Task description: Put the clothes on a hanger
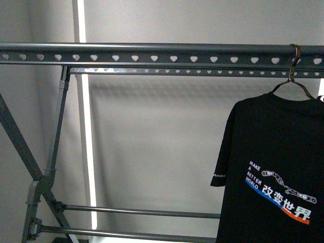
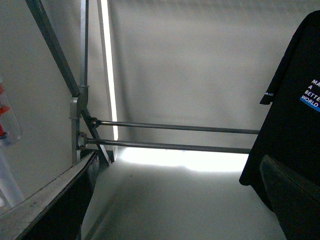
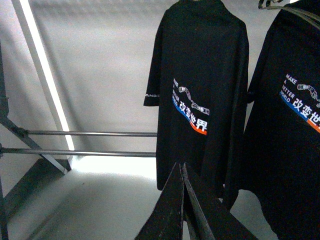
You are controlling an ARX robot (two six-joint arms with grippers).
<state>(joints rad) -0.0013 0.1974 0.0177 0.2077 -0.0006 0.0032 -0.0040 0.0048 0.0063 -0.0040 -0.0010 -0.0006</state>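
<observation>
Front view faces the rack (image 1: 152, 52) level; both wrist views look up at its lower bars (image 2: 175, 128).

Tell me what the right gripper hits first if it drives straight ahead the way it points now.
Most likely the nearer black T-shirt hanging straight ahead of the shut right gripper, around its lower half. Depth is hard to judge; a second T-shirt hangs beside that line.
</observation>
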